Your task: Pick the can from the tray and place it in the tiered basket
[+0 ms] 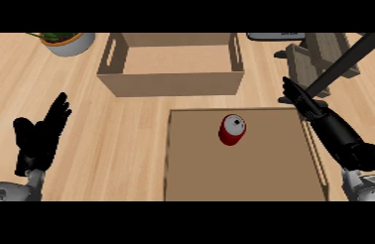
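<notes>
A red can [232, 130] with a silver top stands on the flat brown tray [198, 173] in the lower middle of the head view. Behind the tray sits a wooden basket [173, 82] with handle slots in its side walls, its inside bare. My right hand [307, 105] hovers over the tray's right edge, fingers straight and pointing away, a hand's width to the right of the can and not touching it. At the lower left my left hand [40, 134] rests open over the counter, fingers up, far from the can.
A potted plant [67, 41] stands at the back left. A dark diagonal post [344, 64] and a wooden rack [311, 59] occupy the back right, close to my right hand. Bare wooden counter lies between the left hand and the tray.
</notes>
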Available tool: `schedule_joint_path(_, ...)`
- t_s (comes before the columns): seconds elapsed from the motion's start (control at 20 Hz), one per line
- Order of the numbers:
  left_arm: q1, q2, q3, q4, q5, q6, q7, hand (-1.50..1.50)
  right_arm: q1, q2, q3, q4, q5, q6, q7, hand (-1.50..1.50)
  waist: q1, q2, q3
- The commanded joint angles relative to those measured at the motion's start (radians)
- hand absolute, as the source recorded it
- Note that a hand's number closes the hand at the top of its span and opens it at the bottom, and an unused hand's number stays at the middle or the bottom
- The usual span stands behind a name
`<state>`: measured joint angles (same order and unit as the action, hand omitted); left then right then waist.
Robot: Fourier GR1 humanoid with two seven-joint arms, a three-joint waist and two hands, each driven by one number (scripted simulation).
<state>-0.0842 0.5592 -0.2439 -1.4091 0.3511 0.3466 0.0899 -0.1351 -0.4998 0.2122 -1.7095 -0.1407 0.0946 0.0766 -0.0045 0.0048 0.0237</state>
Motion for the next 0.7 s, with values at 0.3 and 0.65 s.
schedule_joint_path(0.3,-0.043,0.042,0.011,-0.005,-0.089,0.016,-0.042,0.00,-0.082,0.315,-0.311,0.015,-0.203,-0.348,-0.107,1.50,-0.124,-0.058,0.023)
schedule_joint_path(0.65,-0.099,0.014,-0.001,0.021,-0.156,0.005,-0.095,0.00,0.190,0.244,-0.098,-0.070,0.231,-0.641,0.276,-1.50,-0.021,-0.009,-0.026)
